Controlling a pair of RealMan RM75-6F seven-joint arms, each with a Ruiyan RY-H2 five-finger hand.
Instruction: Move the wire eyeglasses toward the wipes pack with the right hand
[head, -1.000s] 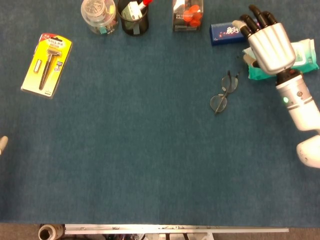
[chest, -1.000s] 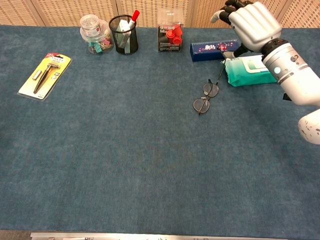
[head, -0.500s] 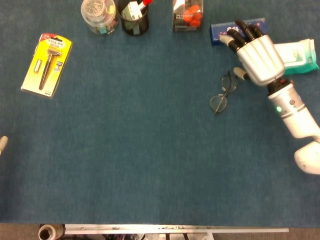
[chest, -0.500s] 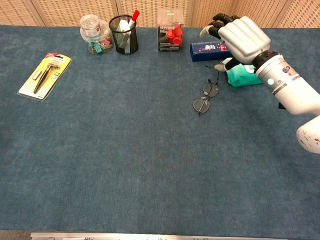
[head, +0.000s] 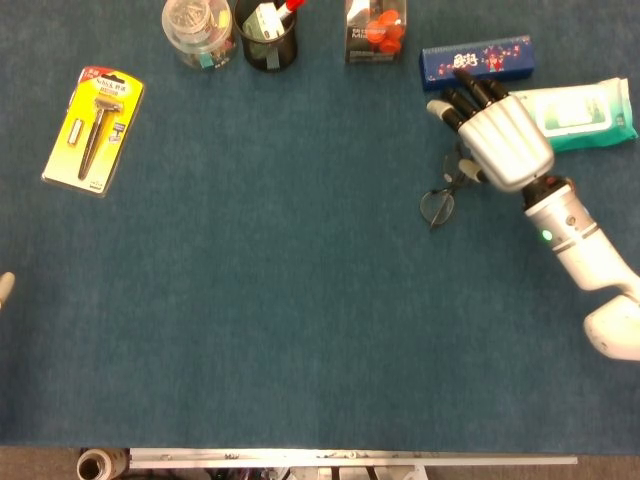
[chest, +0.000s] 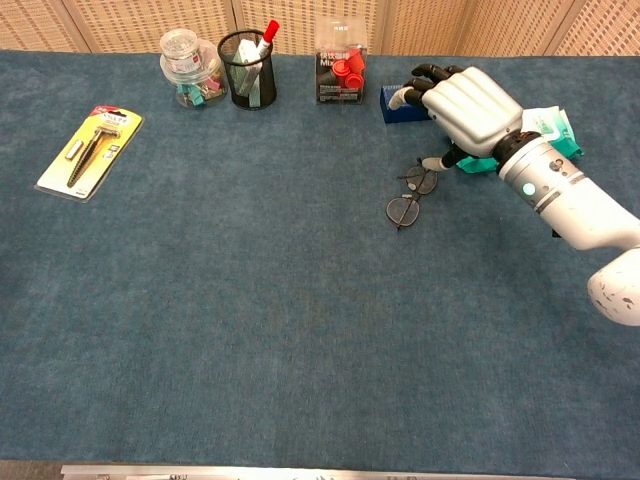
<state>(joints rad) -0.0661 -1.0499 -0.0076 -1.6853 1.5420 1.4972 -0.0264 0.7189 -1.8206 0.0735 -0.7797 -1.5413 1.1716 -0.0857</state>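
Observation:
The wire eyeglasses (head: 437, 204) (chest: 403, 210) lie on the blue table mat, lenses towards me. My right hand (head: 500, 135) (chest: 465, 105) is over their far end with its fingers stretched out and spread, holding nothing. Its thumb comes down close to the frame; I cannot tell whether it touches. The teal and white wipes pack (head: 588, 108) (chest: 556, 122) lies just right of the hand, partly hidden behind it in the chest view. Only a pale tip (head: 4, 288) shows of my left hand, at the left edge of the head view.
A blue box (head: 478, 60) lies just beyond the right hand's fingers. Along the far edge stand a red-capped pack (head: 375, 30), a black pen cup (head: 267, 35) and a clear jar (head: 197, 30). A yellow razor card (head: 94, 128) lies far left.
My right hand has moved left and towards me, off the wipes pack and down over the far end of the eyeglasses. The eyeglasses have not moved.

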